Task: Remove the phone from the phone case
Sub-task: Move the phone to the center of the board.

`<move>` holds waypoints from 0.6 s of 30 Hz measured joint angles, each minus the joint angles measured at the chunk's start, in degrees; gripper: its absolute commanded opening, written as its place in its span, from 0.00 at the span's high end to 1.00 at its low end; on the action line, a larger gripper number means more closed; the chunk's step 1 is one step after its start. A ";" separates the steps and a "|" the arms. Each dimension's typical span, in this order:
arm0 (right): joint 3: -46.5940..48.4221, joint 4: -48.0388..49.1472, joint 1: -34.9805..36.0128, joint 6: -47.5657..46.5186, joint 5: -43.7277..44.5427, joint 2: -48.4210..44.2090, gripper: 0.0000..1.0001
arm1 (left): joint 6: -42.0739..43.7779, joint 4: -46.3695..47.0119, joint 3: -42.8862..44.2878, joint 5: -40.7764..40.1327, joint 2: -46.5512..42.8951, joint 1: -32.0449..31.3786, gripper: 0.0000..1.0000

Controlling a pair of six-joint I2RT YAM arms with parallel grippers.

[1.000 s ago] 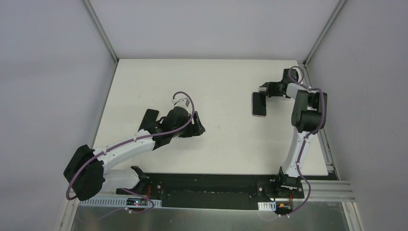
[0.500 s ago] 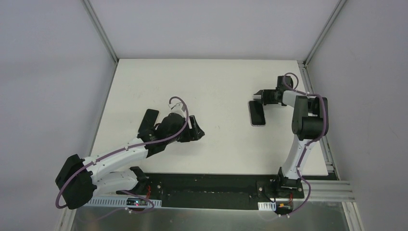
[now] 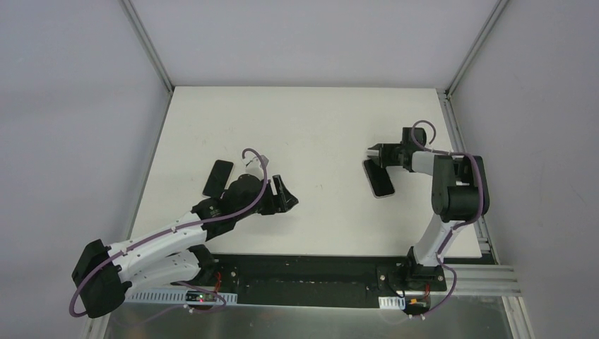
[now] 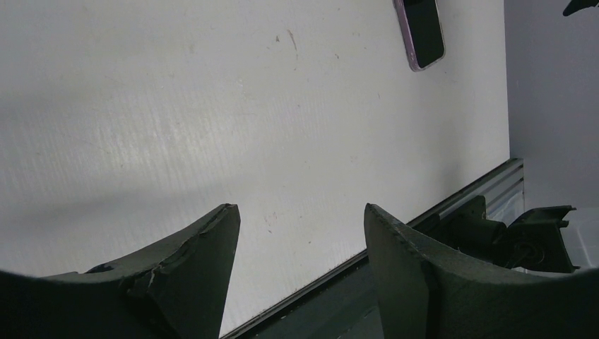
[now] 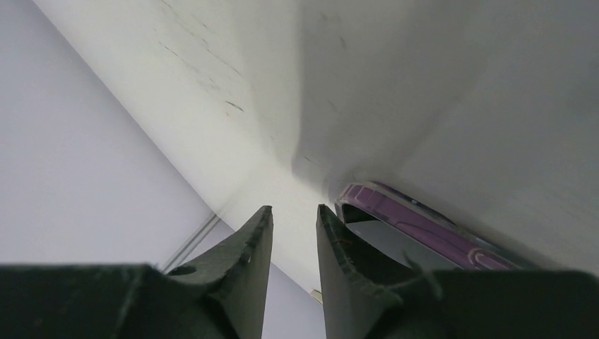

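I'm looking down on the white desk [image 3: 311, 120], which fills the middle of the overhead view.

The left arm [image 3: 162, 236] reaches in from 7 o'clock and lies diagonally toward the desk's centre. The right arm [image 3: 452, 191] stands up along the 3 o'clock edge and folds back inward over the desk.

The left end effector [image 4: 300, 212] hangs just 7 o'clock of centre. In its wrist camera the two fingers stand wide apart, with only bare desk between them.

The right end effector [image 5: 294, 210] sits low at the far end of the phone [image 3: 382, 180]. Its fingers are apart by a narrow slit with nothing in it. In the right wrist view the phone's end lies just outside one finger, right against it or nearly so; I cannot tell whether they touch.

The phone lies flat at 3 o'clock of centre, dark face up. It has a purple rim, and its long axis runs from 11 to 5 o'clock. I cannot tell whether that rim is a case.

A black flat piece [image 3: 217, 178] lies at 9 o'clock, just beside the left arm's wrist and well apart from the phone. I cannot tell whether it is a case.
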 measured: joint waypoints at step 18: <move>-9.18 -17.51 2.60 -19.02 12.22 -28.35 0.09 | -0.17 0.02 -0.20 -1.29 1.40 -0.35 0.29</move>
